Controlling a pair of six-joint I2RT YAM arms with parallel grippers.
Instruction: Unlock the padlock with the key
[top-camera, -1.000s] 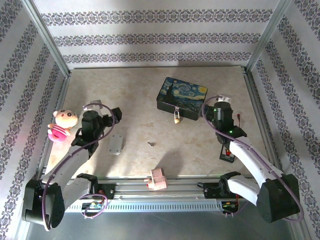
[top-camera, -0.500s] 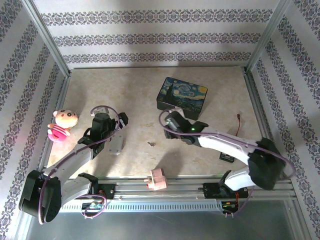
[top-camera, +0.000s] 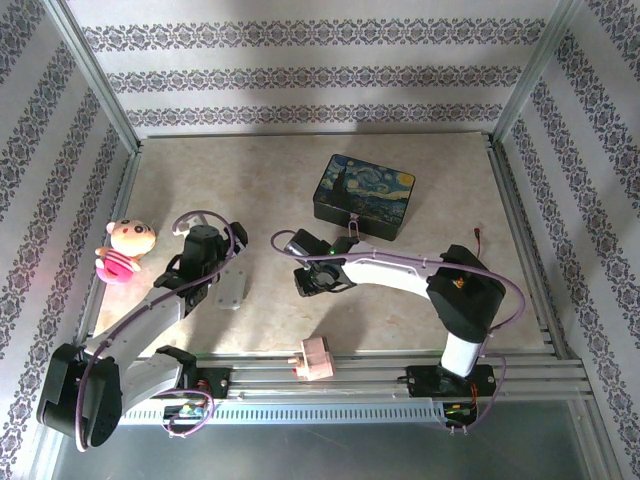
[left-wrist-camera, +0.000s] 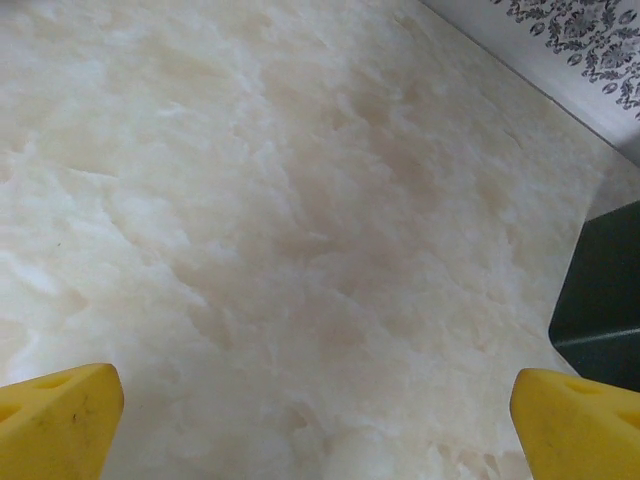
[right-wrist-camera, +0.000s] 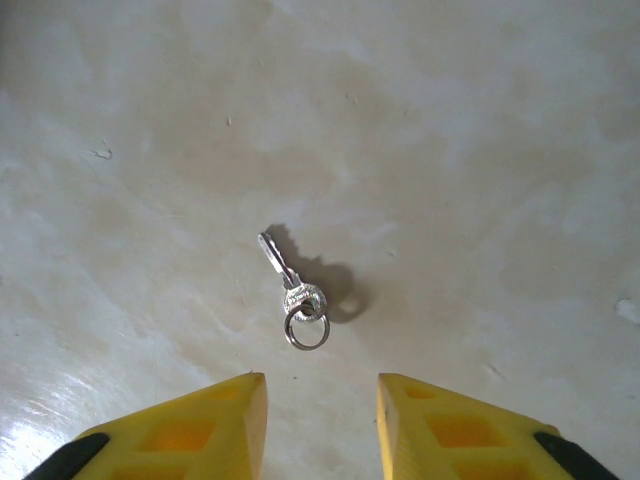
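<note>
The key is a small silver key on a split ring, lying flat on the marble tabletop just ahead of my right gripper. The yellow fingers stand a short gap apart with nothing between them, so it is open. From above, my right gripper reaches left across the table centre. The padlock hangs at the front of the starry-night tin. My left gripper is wide open over bare tabletop, and from above my left gripper sits at the left.
A grey plate lies beside the left arm. A pink plush doll sits at the left edge and a pink block at the front rail. A small red item lies far right. Patterned walls enclose the table.
My right arm swung from the right side of the table leftward to above the key, and its jaws narrowed. The left arm shifted slightly toward the grey plate, its gripper still wide.
</note>
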